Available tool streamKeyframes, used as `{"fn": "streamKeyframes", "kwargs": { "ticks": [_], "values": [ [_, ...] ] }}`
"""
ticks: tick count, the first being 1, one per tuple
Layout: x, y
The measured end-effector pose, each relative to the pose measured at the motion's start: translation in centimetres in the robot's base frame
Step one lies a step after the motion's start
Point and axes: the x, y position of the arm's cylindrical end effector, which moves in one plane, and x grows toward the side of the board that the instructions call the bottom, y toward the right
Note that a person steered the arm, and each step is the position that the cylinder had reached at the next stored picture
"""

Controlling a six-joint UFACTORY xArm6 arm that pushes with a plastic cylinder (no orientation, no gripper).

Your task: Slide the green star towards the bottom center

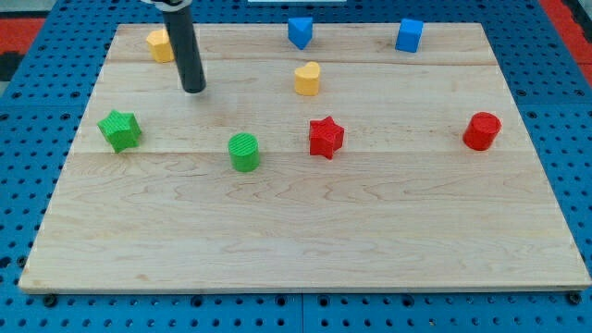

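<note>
The green star (120, 129) lies near the left edge of the wooden board (305, 231), about mid-height. My tip (193, 91) rests on the board up and to the right of the star, apart from it by roughly a block's width or more. The rod rises from there to the view's top. A green cylinder (244, 152) stands to the right of the star and a little lower.
A yellow block (160, 44) sits at the top left, just left of the rod. A yellow heart (307, 79), a red star (326, 137), a red cylinder (482, 130) and two blue blocks (299, 31) (410, 35) lie further right.
</note>
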Motion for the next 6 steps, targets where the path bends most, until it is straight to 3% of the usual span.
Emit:
{"fn": "streamKeyframes", "kwargs": {
  "ticks": [4, 5, 6],
  "values": [
    [2.8, -10.1],
    [7.2, -8.2],
    [13.1, -2.4]
  ]
}}
